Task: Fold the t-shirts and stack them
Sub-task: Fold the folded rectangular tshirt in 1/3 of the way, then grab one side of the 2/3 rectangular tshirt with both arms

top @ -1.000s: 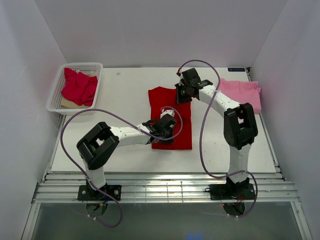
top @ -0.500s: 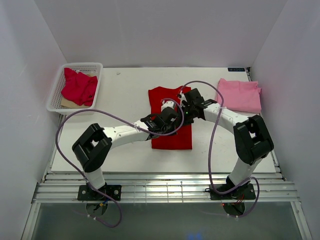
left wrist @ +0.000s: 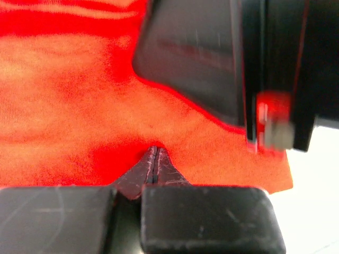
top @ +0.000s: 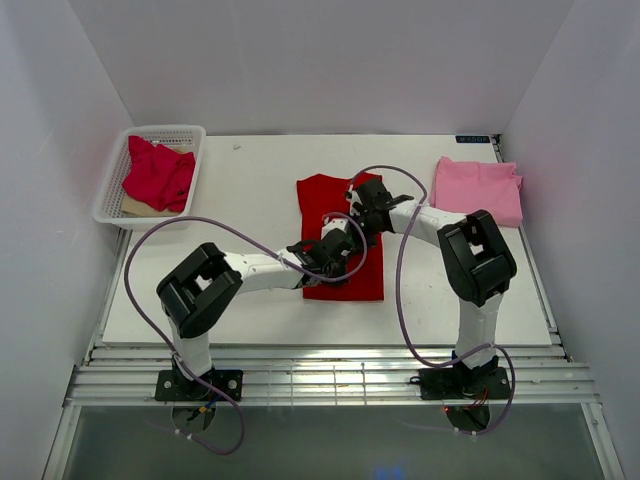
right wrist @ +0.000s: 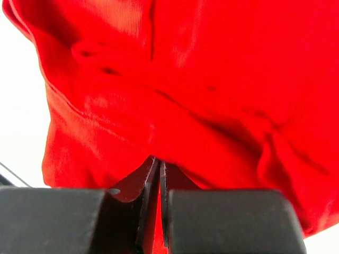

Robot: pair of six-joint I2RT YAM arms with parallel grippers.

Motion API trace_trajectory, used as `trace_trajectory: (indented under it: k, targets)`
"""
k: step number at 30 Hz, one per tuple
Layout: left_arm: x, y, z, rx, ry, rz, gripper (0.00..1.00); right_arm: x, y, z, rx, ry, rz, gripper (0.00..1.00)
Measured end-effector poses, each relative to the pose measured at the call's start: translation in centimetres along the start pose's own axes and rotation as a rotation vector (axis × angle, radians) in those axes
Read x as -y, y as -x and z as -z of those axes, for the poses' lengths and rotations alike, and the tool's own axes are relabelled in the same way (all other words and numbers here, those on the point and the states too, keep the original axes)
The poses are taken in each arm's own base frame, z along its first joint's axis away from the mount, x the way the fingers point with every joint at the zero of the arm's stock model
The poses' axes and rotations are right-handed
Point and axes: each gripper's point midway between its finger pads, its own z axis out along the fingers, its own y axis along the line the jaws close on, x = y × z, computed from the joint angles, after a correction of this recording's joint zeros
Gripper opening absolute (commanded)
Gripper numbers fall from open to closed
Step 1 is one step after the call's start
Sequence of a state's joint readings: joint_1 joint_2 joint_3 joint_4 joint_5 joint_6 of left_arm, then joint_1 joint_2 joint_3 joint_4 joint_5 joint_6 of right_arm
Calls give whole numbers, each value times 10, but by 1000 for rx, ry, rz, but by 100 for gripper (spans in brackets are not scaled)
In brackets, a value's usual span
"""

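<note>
1. Step in hand: I judged the fold of the bright red t-shirt (top: 345,282) to be under way, with stacking not yet begun.
2. The right gripper (right wrist: 159,164) had its jaws all but closed, with a sliver of red cloth nipped between them. Directly ahead of its tips the cloth rose bunched and creased.
3. The left gripper (left wrist: 154,159) had its jaws pressed tip to tip, down on the shirt. I could not tell whether any fold was caught. The cloth ahead of it lay flat and fine-knit.
4. Next move, in my judgement: carry the pinched edge over low while the left gripper pins, because limp cloth sags and slips.
5. The pink t-shirt (top: 480,190) lay flat, well to the right of the right gripper.
6. The crimson t-shirt (top: 158,175) lay crumpled in the mesh basket (top: 112,190), far to the left of the left gripper.
</note>
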State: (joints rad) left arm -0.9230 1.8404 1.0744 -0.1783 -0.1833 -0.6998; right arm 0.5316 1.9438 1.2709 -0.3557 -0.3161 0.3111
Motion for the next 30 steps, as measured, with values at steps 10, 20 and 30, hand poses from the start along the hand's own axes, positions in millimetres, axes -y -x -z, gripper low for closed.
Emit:
trace_trajectory:
  k: [10,20,30]
  targets:
    - [5,-20,12,-1,-42,-11,0,4,25,-12,15,-30,25,8]
    - [16,-26,16,3,-48,-70,0,12,59,-9,60,-109,85,8]
    - [57,39,44,121,-61,-150,35,3,120,97,368,-252,168,43]
